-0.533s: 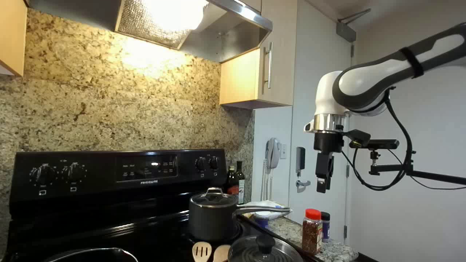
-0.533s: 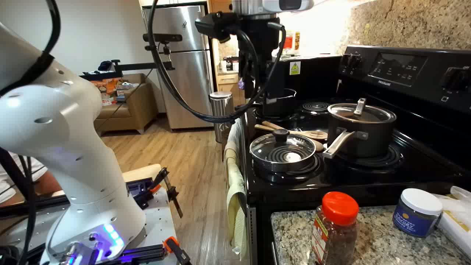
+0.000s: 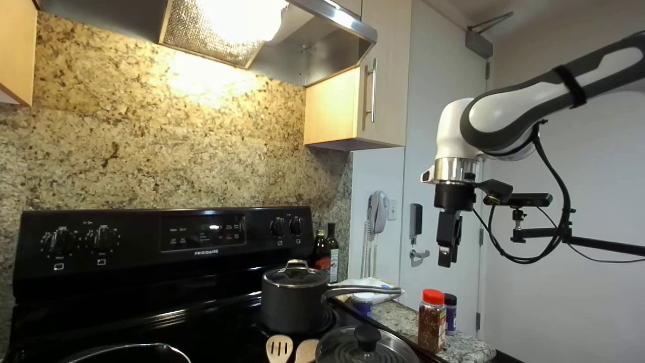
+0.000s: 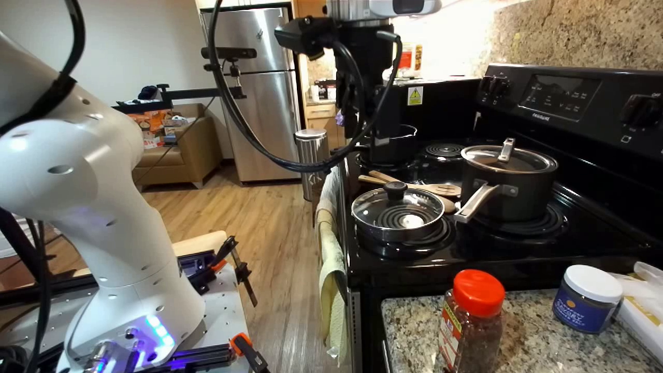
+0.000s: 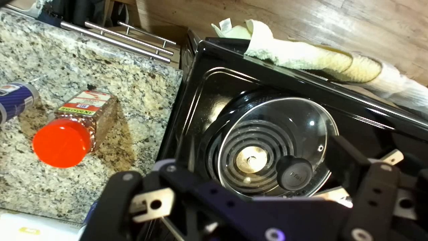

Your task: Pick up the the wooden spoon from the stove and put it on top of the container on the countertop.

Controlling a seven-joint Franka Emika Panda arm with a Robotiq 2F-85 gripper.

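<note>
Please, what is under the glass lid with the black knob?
Through the glass lid, a coil burner shows. In the wrist view, the black knob covers part of it and the gripper hides some lid edge; I cannot see what lies there.

I'm seeing gloss here: the stove (image 4: 601,243) gleams, the lid (image 5: 277,142) is clear glass, its knob (image 5: 296,174) matt. My pincer (image 3: 449,256) is matt too, with flashes of bare metal! Plain wooden spoon (image 3: 306,352), smooth plastic cap (image 5: 62,143), stone-looking countertop (image 5: 147,87), nubbly cloth towel (image 5: 334,60).

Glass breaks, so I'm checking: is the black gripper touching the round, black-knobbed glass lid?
Apart. In an exterior view, the gripper hangs well higher than the lid, with the pale door showing between them.
</note>
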